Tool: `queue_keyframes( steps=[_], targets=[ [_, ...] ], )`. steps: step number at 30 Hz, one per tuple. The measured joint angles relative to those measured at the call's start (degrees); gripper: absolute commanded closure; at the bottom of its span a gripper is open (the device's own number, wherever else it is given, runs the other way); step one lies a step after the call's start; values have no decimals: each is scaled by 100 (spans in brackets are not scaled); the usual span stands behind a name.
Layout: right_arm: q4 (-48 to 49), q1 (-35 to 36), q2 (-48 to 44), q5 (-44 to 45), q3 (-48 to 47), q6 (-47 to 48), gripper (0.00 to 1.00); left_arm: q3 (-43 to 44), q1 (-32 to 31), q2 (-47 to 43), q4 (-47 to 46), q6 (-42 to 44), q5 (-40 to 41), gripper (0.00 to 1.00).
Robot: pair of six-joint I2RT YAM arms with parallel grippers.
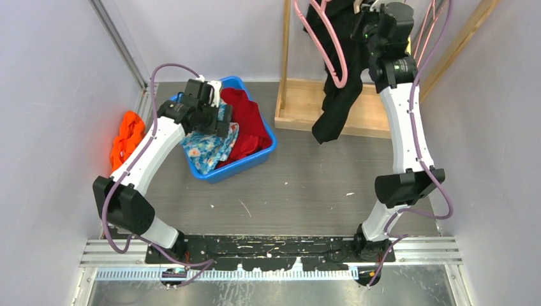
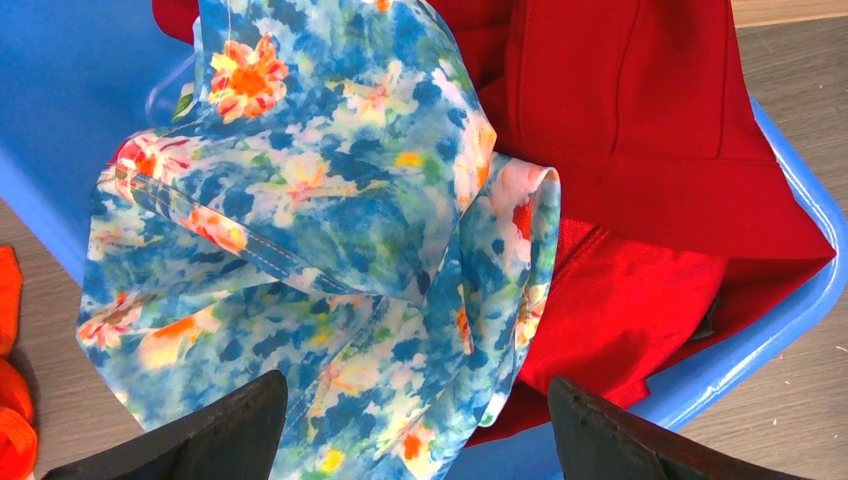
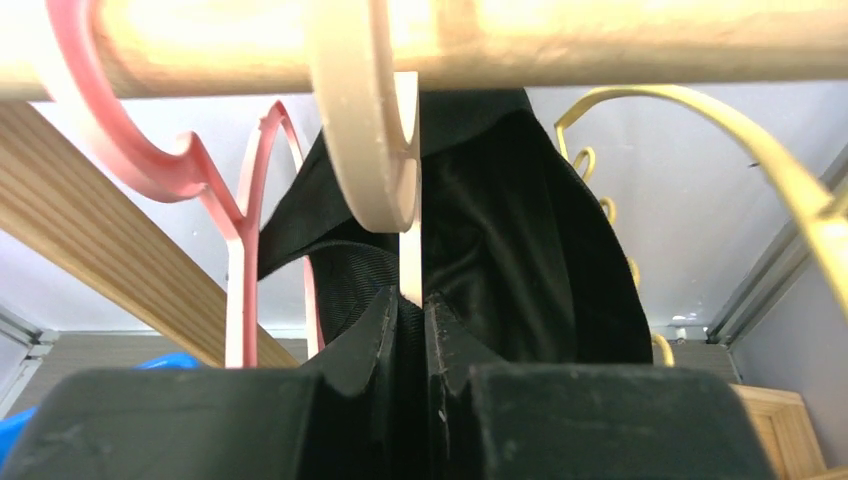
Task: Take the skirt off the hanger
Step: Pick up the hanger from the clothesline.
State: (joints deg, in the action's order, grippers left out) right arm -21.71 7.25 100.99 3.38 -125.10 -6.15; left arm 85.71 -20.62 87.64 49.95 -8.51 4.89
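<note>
One black cloth skirt (image 3: 520,230), likely soft and light, is hanging just behind the right pincer (image 3: 412,312), which is pinching the thin cream plastic hanger (image 3: 365,120); grabbing its floppy top edge looks best.

Bench (image 1: 306,185): grey wood-grain surface with small white specks scattered across it. A blue bin (image 1: 245,167) stands on it directly beneath the left pincer (image 1: 220,123). An orange cloth (image 1: 126,137) lies on the bench to the left of that pincer, apart from the bin. A wooden rack base (image 1: 303,102) rests on the bench below the right pincer (image 1: 369,9).
</note>
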Motion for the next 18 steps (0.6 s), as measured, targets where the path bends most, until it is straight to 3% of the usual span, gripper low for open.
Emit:
queue_keyframes(
  steps=[8,18],
  targets=[
    [-33,-24,-634,61,256,50,100,-59,2,-98,-111,-9,-20,1],
    [219,-24,-2079,155,2894,83,100,-66,0,-98,-131,-20,-195,1]
  ],
)
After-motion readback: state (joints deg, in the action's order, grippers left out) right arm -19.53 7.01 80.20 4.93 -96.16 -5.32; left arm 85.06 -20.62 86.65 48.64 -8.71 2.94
